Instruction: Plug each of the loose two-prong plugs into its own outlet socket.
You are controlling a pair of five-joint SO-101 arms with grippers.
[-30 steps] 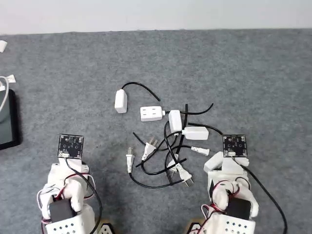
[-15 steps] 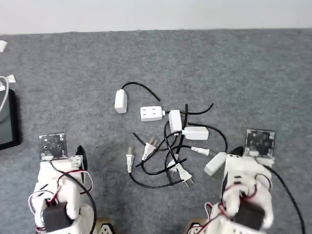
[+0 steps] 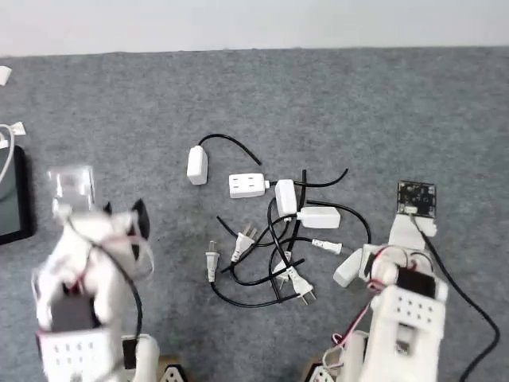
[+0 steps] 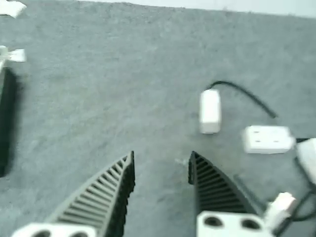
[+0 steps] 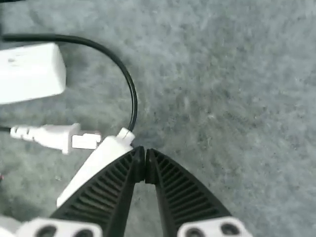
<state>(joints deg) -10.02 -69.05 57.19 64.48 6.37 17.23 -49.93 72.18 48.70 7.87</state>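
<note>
No plug seemed seated yet: the plugs lay loose on the tabletop near the sockets. The left hand hung spread, and the right hand was pressed together, empty. Every insertion remained.

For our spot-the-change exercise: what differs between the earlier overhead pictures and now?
The left gripper, open, rose from its folded rest and swung farther out over the grey carpet. The right gripper, shut, rose and went rightward. Nothing was grasped or released. The tangle of black cords, the white two-prong plugs and the white sockets stayed put.
</note>
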